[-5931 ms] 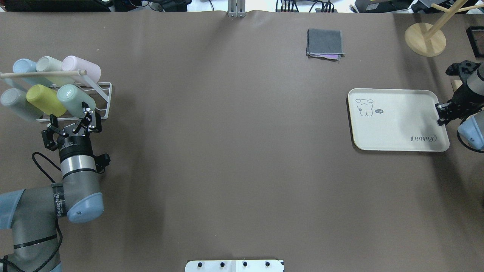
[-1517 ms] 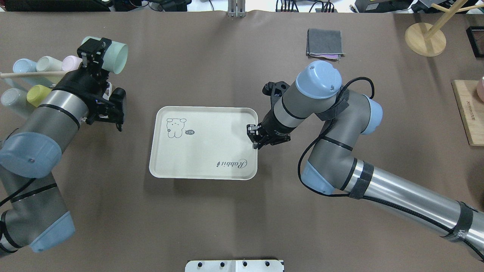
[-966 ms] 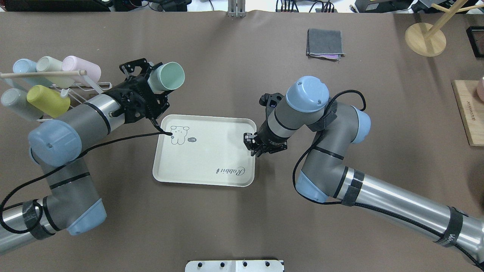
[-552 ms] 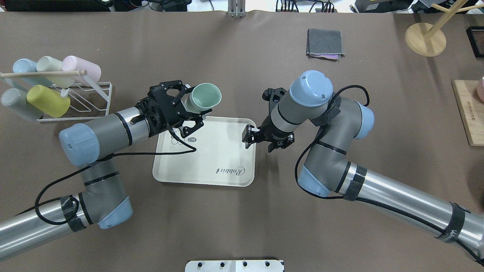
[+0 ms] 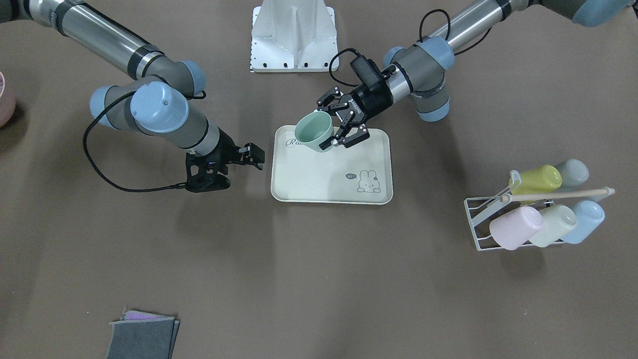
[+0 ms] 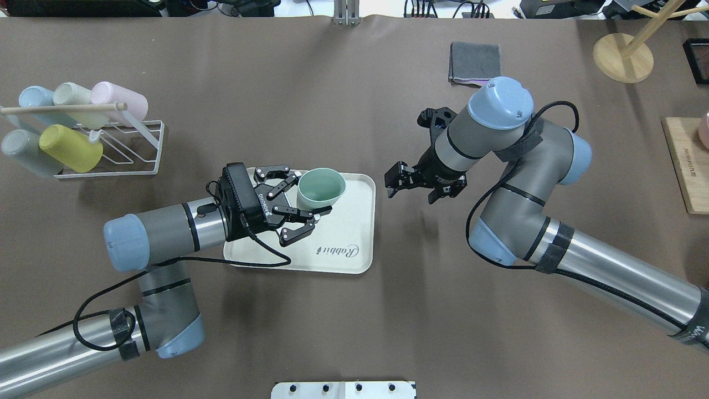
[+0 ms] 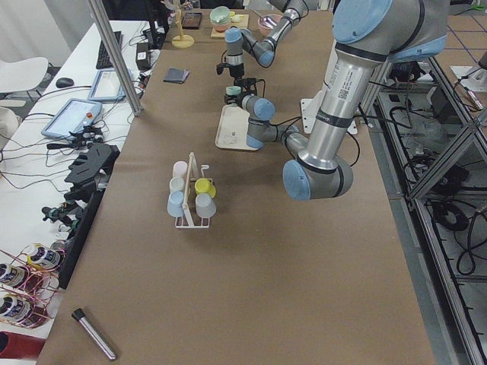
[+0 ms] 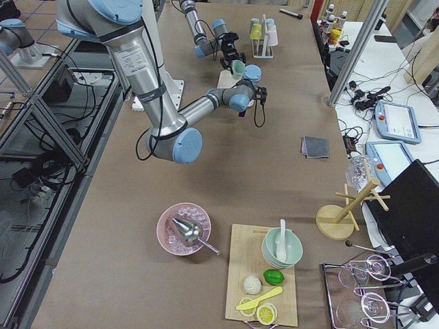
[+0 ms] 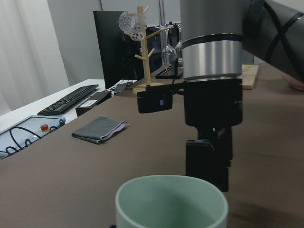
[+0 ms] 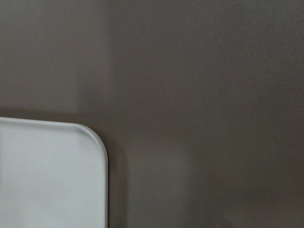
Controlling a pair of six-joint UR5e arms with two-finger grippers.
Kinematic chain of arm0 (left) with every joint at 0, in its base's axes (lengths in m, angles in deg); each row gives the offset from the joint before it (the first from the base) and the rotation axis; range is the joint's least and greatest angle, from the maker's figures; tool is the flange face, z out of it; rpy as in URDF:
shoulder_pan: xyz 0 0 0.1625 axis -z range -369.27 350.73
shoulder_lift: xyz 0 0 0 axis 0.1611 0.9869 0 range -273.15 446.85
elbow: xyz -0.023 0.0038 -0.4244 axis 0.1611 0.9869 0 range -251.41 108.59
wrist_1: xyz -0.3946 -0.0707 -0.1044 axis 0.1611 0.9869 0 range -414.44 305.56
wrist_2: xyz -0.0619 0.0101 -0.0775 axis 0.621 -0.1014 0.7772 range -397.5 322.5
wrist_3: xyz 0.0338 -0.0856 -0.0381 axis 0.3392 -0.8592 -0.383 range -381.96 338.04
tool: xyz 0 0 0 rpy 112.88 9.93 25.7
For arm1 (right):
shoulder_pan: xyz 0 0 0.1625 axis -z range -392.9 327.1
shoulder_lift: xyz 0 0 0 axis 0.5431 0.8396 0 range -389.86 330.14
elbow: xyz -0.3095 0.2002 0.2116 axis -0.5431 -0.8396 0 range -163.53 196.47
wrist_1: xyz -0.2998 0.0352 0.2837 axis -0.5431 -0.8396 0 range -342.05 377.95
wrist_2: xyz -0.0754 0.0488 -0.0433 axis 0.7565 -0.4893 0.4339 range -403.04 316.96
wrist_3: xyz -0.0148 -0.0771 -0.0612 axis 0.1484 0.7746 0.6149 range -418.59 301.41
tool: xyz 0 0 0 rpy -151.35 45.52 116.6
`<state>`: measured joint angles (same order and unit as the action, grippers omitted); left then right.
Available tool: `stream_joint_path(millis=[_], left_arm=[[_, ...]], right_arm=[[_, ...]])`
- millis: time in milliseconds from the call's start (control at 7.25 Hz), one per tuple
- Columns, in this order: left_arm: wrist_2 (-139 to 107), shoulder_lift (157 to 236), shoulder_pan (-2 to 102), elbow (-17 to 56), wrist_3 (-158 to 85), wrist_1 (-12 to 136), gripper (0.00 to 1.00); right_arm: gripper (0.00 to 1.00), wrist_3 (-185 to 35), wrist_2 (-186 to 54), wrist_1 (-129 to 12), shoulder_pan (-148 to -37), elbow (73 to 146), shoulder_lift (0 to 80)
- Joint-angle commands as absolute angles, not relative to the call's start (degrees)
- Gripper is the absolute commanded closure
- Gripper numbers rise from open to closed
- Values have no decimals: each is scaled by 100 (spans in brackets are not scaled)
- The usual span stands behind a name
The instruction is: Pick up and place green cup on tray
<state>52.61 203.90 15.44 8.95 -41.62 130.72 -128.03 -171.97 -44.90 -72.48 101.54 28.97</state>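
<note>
The mint-green cup (image 6: 320, 187) is upright between the fingers of my left gripper (image 6: 313, 194), which is shut on its body. It is well above the far right part of the cream tray (image 6: 343, 233). It does not touch the tray. The cup (image 5: 313, 130), left gripper (image 5: 325, 127) and tray (image 5: 329, 179) also show in the front view. The left wrist view shows the cup's rim (image 9: 171, 204). My right gripper (image 6: 412, 191) is open and empty, just right of the tray. The right wrist view shows a tray corner (image 10: 47, 175).
A white wire rack (image 6: 111, 149) with several pastel cups lies at the far left. A folded grey cloth (image 6: 474, 61) and a wooden stand (image 6: 623, 55) are at the back right. A wooden board (image 6: 687, 160) is at the right edge.
My left arm took the green cup off the rack and carried it right, over the tray. My right gripper pulled the tray to the middle, let go and drew back to the right.
</note>
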Motion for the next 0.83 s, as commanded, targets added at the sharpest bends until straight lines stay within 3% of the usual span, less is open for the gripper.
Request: stream_joint_path(millis=[0, 690], left_arm=[[5321, 20497, 1534, 561, -4726, 13286, 85], [4618, 20752, 1613, -213, -4973, 13216, 85]], right_arm=[[0, -12357, -17477, -4567, -7516, 10182, 3017], [0, -9694, -17637, -6528, -8534, 10445, 3349]])
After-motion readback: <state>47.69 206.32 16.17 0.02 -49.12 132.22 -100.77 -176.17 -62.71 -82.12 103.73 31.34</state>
